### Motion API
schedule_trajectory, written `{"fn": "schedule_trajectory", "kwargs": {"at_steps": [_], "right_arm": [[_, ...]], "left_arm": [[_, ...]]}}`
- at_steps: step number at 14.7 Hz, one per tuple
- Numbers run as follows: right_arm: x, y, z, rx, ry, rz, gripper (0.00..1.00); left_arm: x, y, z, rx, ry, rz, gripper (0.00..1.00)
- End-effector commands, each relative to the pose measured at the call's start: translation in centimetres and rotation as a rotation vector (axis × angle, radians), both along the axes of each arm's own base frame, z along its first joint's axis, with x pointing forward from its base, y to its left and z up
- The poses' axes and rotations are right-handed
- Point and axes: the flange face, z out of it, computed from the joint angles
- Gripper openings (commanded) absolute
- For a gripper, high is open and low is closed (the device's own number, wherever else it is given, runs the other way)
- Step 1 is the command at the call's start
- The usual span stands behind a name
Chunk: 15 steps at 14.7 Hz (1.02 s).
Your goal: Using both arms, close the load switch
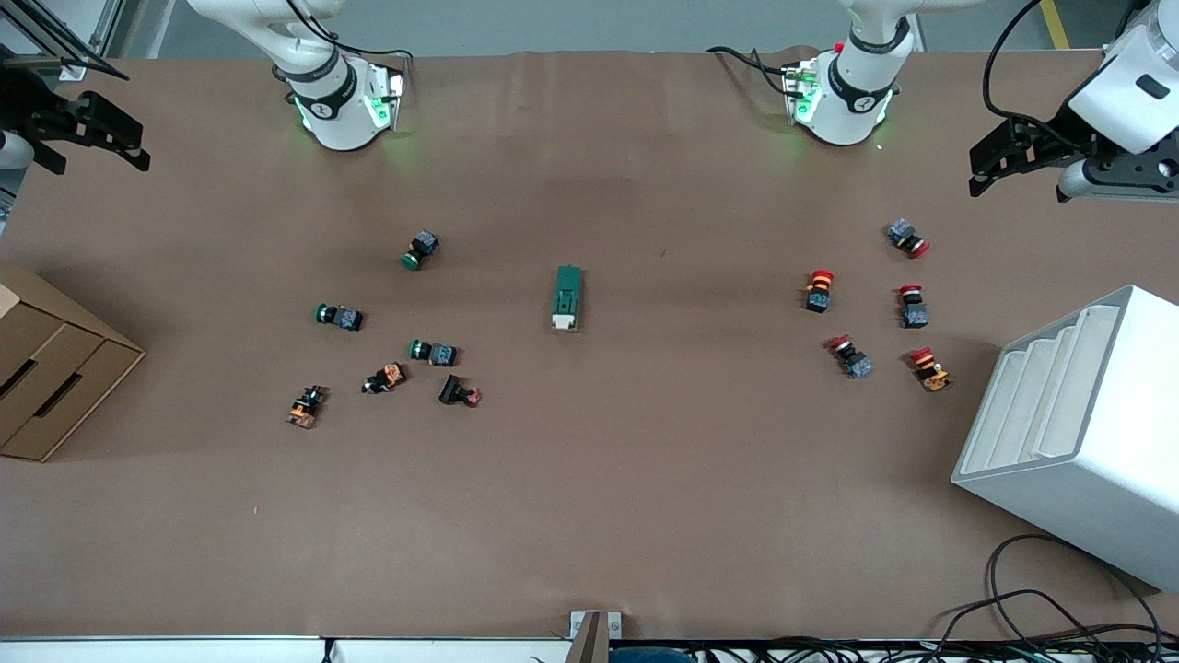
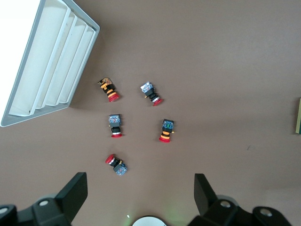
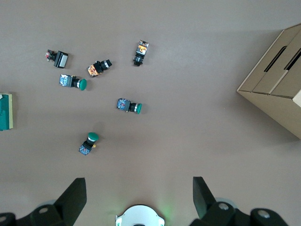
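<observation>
The load switch (image 1: 567, 297), a dark-green oblong block with a cream lever end nearest the front camera, lies flat at the middle of the table. It shows at the edge of the left wrist view (image 2: 298, 116) and of the right wrist view (image 3: 5, 111). My left gripper (image 1: 978, 170) is open and empty, up in the air over the table's edge at the left arm's end; it also shows in the left wrist view (image 2: 140, 193). My right gripper (image 1: 138, 147) is open and empty, over the right arm's end; it also shows in the right wrist view (image 3: 139, 195). Both are well apart from the switch.
Several red-capped push buttons (image 1: 819, 289) lie toward the left arm's end, beside a white slotted rack (image 1: 1078, 433). Green and orange push buttons (image 1: 432, 352) lie toward the right arm's end, near a cardboard drawer box (image 1: 46, 368). Cables (image 1: 1041, 617) hang at the front edge.
</observation>
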Motion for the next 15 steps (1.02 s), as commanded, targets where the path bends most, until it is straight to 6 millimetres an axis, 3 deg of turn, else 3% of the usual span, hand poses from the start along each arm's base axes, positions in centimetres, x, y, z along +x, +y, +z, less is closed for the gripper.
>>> {"fn": "schedule_trajectory", "kwargs": {"at_steps": [1, 5, 10, 15], "right_arm": [[-0.5, 0.1, -0.1, -0.003, -0.001, 0.009, 1.0], [-0.5, 0.7, -0.1, -0.011, 0.0, 0.024, 1.0], [-0.5, 0.7, -0.1, -0.011, 0.0, 0.022, 1.0], [-0.1, 0.4, 1.1, -0.012, -0.023, 0.0, 1.0]], "left_arm": [[-0.4, 0.3, 0.1, 0.015, -0.012, 0.016, 1.0], [0.5, 2.2, -0.7, 0.007, 0.001, 0.113, 1.0], [1.2, 2.1, -0.6, 0.009, -0.003, 0.136, 1.0], [1.1, 1.8, -0.6, 0.003, -0.002, 0.093, 1.0]]}}
